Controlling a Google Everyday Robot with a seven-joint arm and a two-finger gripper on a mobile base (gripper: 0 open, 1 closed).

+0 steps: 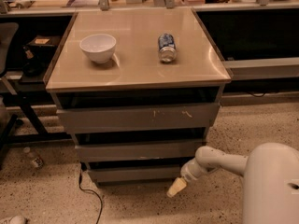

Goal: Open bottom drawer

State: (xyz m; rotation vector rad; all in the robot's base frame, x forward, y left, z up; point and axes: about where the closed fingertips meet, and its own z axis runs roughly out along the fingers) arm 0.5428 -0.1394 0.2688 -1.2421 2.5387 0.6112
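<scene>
- While the arm (pixel 219 160) reaches in from the right, the gripper (pixel 176 187) hangs low over the floor, just beside the right end of the bottom drawer (pixel 133 173).
- This drawer is the lowest of three grey fronts.
- Its tan fingers (pixel 174 189) are wide open.
- A bowl (pixel 97 47) and a lying can (pixel 166 47) sit on top.

A lab: cluttered workbenches (pixel 243 6) behind, floor cable (pixel 91 196), robot jaws low beside the drawer cabinet (pixel 117 119)
</scene>
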